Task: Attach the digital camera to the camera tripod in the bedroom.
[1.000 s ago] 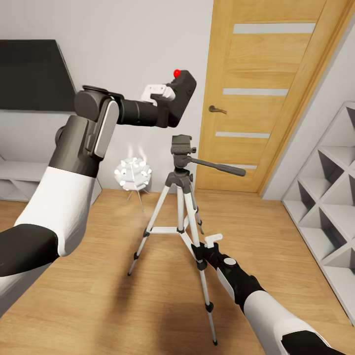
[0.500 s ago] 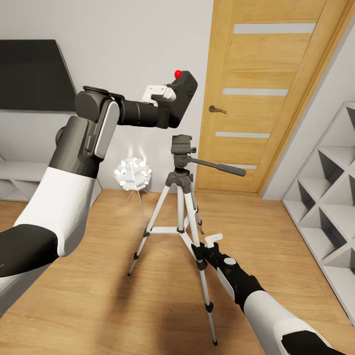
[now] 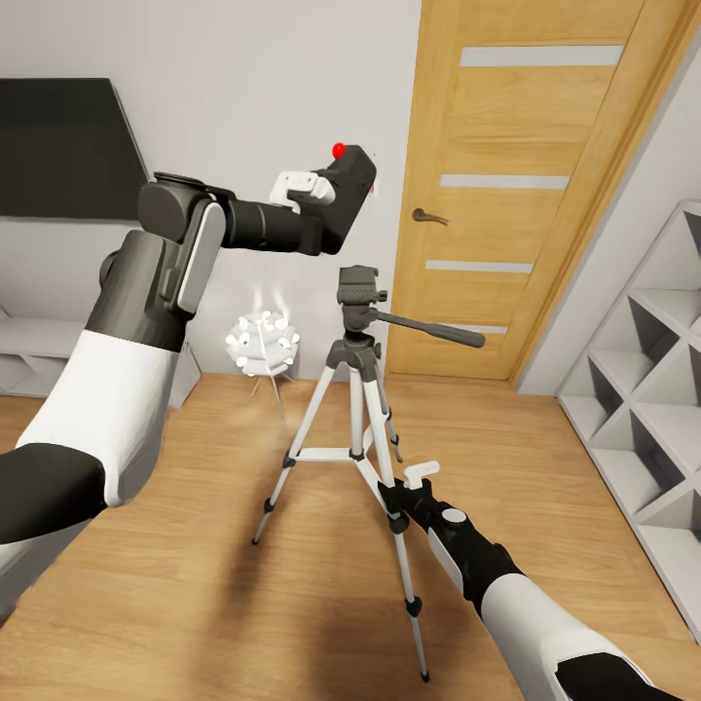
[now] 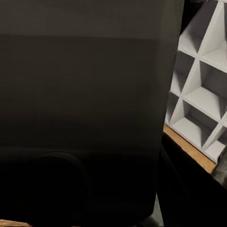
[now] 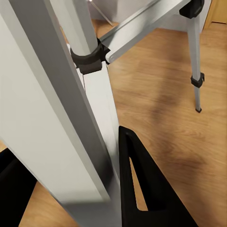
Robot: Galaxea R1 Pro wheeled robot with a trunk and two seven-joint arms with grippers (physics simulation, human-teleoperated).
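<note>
My left gripper (image 3: 333,191) is shut on the digital camera (image 3: 352,181), a chunky black body with a red dot on top, held in the air. It hangs above and slightly left of the camera tripod's dark grey head (image 3: 358,286), with a clear gap between them. In the left wrist view the camera's black body (image 4: 85,94) sits right against the lens. The camera tripod (image 3: 352,389) stands on the wood floor, its pan handle (image 3: 433,330) pointing right. My right gripper (image 3: 399,495) is shut on the tripod's front leg (image 5: 99,104), one black finger (image 5: 142,189) lying beside it.
An oak door (image 3: 506,185) with frosted strips stands behind the tripod. White cube shelves (image 3: 647,409) line the right wall. A small white spiky lamp (image 3: 261,343) stands on the floor at the back left, and a black TV (image 3: 58,146) hangs on the left wall.
My left gripper has shifted the camera a little left and slightly down, away from directly over the tripod head. The right arm and the tripod have not moved.
</note>
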